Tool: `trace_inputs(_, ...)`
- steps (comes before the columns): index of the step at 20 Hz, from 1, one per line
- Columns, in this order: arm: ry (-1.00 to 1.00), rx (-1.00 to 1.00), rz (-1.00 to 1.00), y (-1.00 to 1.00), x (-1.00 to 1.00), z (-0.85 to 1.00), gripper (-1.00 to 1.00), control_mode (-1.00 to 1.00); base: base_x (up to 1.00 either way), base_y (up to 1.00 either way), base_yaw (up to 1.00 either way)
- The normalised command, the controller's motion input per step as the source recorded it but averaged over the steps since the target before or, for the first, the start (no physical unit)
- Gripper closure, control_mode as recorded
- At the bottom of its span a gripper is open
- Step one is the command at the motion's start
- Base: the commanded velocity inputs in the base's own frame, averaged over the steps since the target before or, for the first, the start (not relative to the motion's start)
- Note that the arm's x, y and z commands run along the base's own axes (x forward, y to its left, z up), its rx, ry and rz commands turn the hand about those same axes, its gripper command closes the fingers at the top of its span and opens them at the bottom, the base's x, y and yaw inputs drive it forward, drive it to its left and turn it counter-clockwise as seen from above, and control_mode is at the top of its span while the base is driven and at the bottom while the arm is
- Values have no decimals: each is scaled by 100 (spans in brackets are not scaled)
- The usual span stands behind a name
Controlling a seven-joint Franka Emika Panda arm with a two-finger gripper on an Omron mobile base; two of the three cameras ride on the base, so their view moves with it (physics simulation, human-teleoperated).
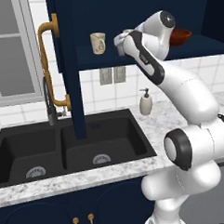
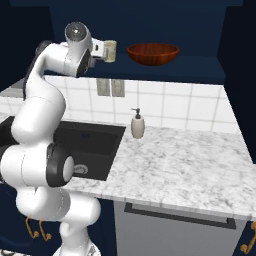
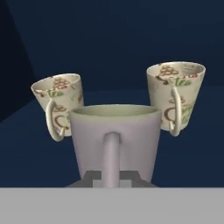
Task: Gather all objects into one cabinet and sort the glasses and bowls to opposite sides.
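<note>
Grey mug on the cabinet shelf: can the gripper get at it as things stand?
Probably yes. In the hand view the grey mug stands right before the gripper, its handle between the fingertips, and the two cream cups are behind it. The cabinet door hangs open.

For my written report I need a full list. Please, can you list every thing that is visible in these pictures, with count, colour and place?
cream cups: two, cream with brownish marks, on the cabinet shelf behind the mug, one each side.
mug: one, grey-beige, handle toward the hand camera, on the shelf.
bowl: one, red-brown, right part of the shelf.
cabinet: one, dark navy, door open, golden bar handle.
soap dispenser: one, cream, on the counter by the sink.
sink: one, black, two basins.
faucet: one, dark, behind the sink.
counter: one, grey-white marble.
gripper: one, dark fingers at the mug's handle; grip unclear.
</note>
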Motion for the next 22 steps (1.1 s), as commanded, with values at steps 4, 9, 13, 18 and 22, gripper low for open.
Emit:
trace_inputs(4, -10, 4, 0, 0, 0, -15, 100, -100, 0, 0, 0)
trace_inputs(9, -14, 0, 0, 6, 0, -9, 100, -100, 0, 0, 0)
trace_inputs(13, -3, 0, 0, 4, 0, -2, 100, -100, 0, 0, 0)
trace_inputs(18, 0, 2, 0, 30, 0, -18, -100, -100, 0, 0, 0)
trace_inputs(22, -4, 1, 0, 0, -14, 0, -100, -100, 0, 0, 0)
